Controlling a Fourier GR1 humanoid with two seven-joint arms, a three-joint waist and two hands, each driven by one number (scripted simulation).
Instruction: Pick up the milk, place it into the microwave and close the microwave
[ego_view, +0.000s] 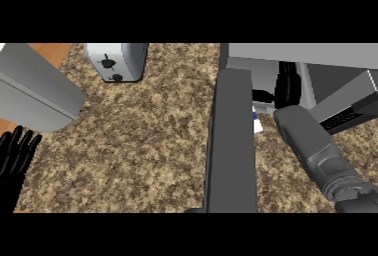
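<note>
The microwave (325, 75) stands at the counter's back right. Its dark grey door (231, 145) is swung open and juts toward me. Only a white and blue sliver of the milk carton (258, 120) shows past the door's right edge, at the mouth of the cavity. My right hand (287, 87) is inside the cavity, just beyond the carton. Its fingers look straight and the thumb points left, with nothing between them. My left hand (16, 150) rests open at the lower left edge, fingers up.
A silver toaster (117, 61) sits at the back left-centre. A large grey rounded body (33, 92) fills the far left, over the speckled counter (133, 150). The open door splits the counter's middle from the right side.
</note>
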